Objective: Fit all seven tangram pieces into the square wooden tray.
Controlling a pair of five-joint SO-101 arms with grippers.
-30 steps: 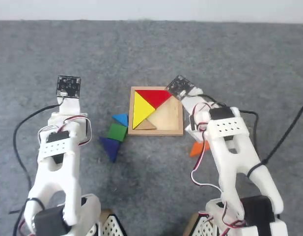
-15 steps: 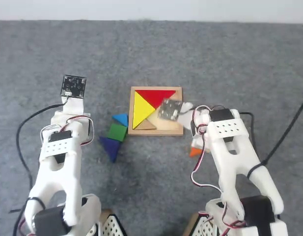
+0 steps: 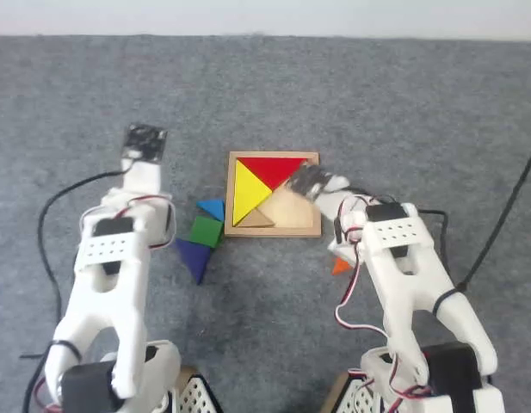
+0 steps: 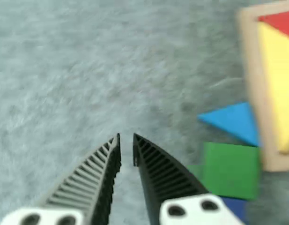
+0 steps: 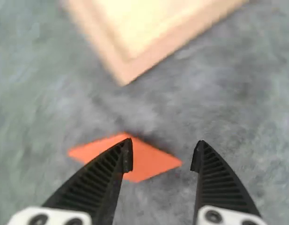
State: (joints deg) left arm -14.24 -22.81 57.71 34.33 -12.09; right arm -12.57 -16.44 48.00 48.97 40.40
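Observation:
The square wooden tray [image 3: 304, 225] holds a red triangle [image 3: 269, 167], a yellow triangle [image 3: 246, 189] and a small tan triangle [image 3: 255, 219]. Beside the tray's left edge lie a light blue triangle [image 3: 212, 208], a green square [image 3: 205, 231] and a dark blue triangle [image 3: 194, 255]. My left gripper [image 4: 126, 137] is shut and empty, low over bare carpet, a short way from the light blue triangle [image 4: 233, 122] and green square [image 4: 228, 169]. My right gripper [image 5: 164, 142] is open just above an orange piece [image 5: 139, 158], which lies by the tray's corner [image 5: 130, 61]. The right arm hides most of the orange piece [image 3: 341, 266].
Grey carpet covers the whole table, with free room beyond the tray and on both far sides. A black cable [image 3: 497, 232] runs along the right side. The tray's right half shows bare wood [image 3: 299, 211].
My left arm has moved forward and to the right, toward the loose pieces. My right wrist has shifted only a little by the tray's right side, and the arm now covers more of the orange piece.

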